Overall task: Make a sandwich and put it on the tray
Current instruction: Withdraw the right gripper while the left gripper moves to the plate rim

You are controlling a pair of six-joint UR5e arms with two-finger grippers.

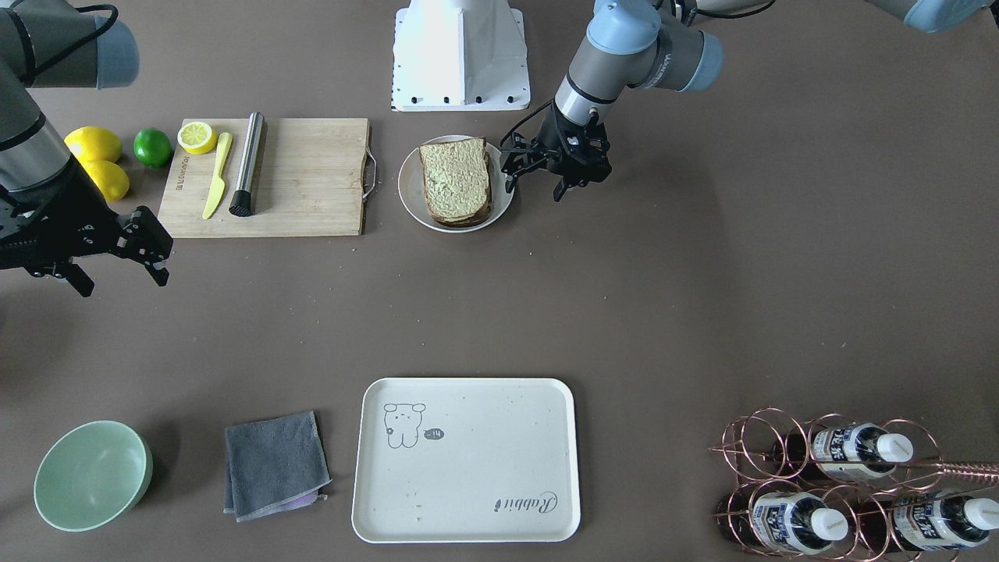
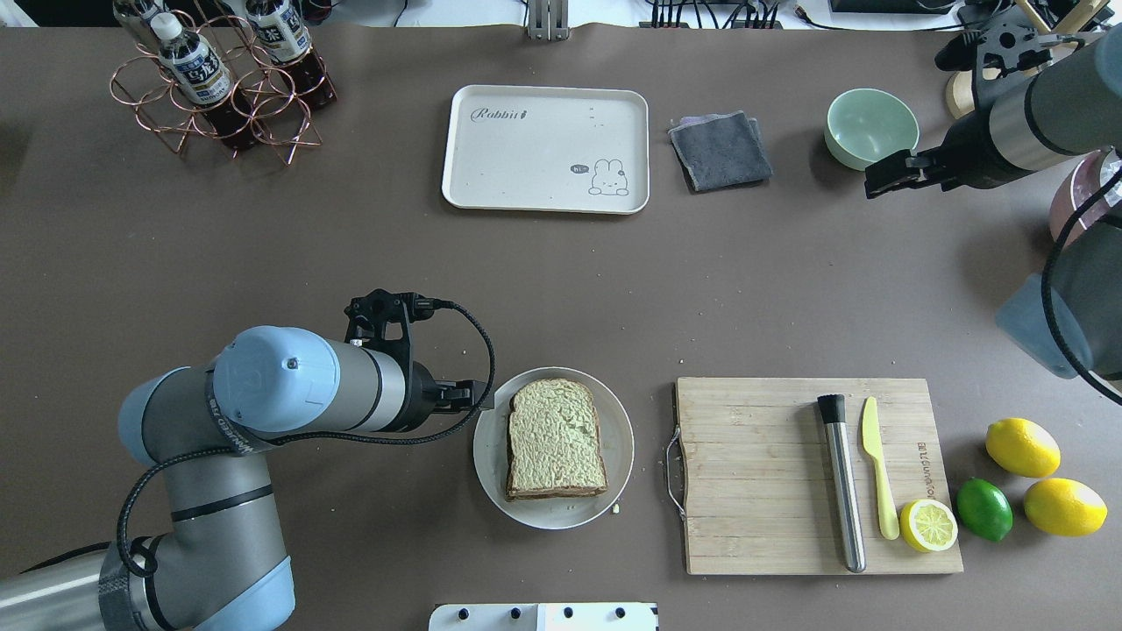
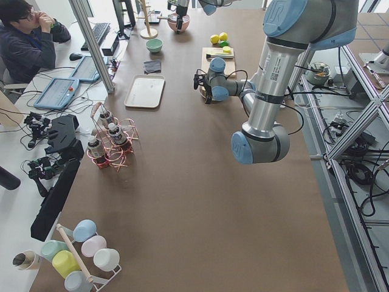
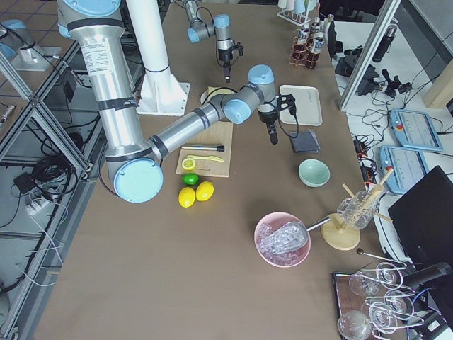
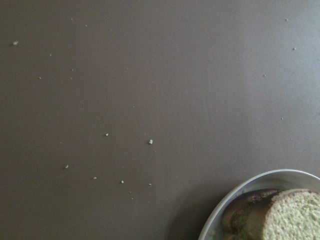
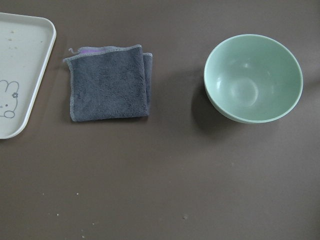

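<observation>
Brown matte table (image 2: 351,245), seen from above, left to right. Copper wire rack (image 2: 263,123) holding three white-capped bottles (image 2: 200,70); their label print is too small to read. Left gripper (image 1: 535,190), fingers spread and empty, hovering just beside the rim of one round white plate (image 2: 618,412). Sandwich (image 2: 555,438) resting on that plate: two bread slices stacked, crusts roughly aligned; whatever lies between them is hidden. Cream tray (image 2: 526,166) at the far edge, well apart from the plate, bearing the script word "Rabbit" and one small animal drawing with a speech bubble. One folded grey cloth (image 2: 720,151) beside the tray. One wooden cutting board (image 2: 754,473) with illegible lettering along one end, carrying one steel muddler (image 2: 843,482), one yellow plastic knife (image 2: 879,473) and one lemon half (image 2: 929,526). One pale green bowl (image 2: 872,127). One lime (image 2: 983,508) and two whole lemons (image 2: 1022,447) just off the board. Right gripper (image 1: 121,281), jaws wide apart, holding nothing, above bare table.
</observation>
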